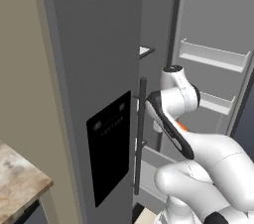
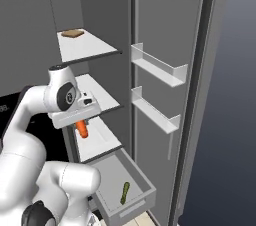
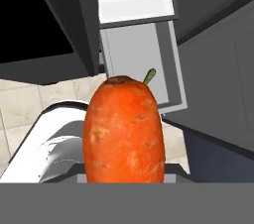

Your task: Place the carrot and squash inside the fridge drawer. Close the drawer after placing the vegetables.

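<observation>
The gripper [image 2: 82, 122] is closed tight on the carrot [image 2: 82, 129], which hangs down from it with its long side pointing toward the floor. In the hand view the carrot [image 3: 124, 129] fills the middle, and past it, farther along the way the gripper points, is the open fridge drawer [image 3: 139, 59]. That is the thing that matters most for the next move: the fridge drawer [image 2: 142, 190] sits below the carrot and a bit toward the open door, so the carrot has to go down and a little forward to land inside. The squash [image 2: 124, 193] is already lying in the drawer, near its front, with its long side running from front to back. Its green tip peeks out behind the carrot in the hand view, squash [image 3: 149, 75]. The drawer is pulled out and not yet shut. The arm is bent like an elbow in front of the fridge, with the hand held up beside the lower white shelf [image 2: 100, 137] and turned to face down. A brown slice of something lies on the top shelf [image 2: 87, 47].
</observation>
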### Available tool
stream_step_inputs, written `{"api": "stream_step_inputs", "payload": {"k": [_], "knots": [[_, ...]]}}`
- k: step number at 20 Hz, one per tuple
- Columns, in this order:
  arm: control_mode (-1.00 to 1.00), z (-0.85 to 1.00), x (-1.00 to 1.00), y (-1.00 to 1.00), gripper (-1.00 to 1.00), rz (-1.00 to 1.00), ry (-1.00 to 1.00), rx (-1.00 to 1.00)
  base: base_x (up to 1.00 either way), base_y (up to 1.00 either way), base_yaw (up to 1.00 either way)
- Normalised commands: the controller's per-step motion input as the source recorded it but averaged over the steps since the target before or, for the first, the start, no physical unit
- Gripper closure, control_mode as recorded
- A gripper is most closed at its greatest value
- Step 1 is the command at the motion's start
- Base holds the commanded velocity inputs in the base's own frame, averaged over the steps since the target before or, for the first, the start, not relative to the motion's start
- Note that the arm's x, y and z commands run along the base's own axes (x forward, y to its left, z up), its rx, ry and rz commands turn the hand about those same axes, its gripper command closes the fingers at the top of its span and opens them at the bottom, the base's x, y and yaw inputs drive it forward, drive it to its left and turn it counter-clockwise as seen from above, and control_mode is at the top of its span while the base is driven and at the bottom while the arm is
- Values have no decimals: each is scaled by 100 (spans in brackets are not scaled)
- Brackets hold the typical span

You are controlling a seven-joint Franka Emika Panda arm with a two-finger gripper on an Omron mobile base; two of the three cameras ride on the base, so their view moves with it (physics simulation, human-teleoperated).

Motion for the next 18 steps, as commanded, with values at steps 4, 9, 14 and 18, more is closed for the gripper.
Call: {"api": "stream_step_inputs", "payload": {"k": [4,9,14,18], "knots": [[-100,-26,0,-26,100,-8,1,5,0,0,0],[-100,-72,0,-36,100,-10,14,5,0,0,0],[-100,-82,15,-47,100,-5,33,5,0,0,0],[-100,-89,24,-34,100,0,35,2,0,0,0]]}}
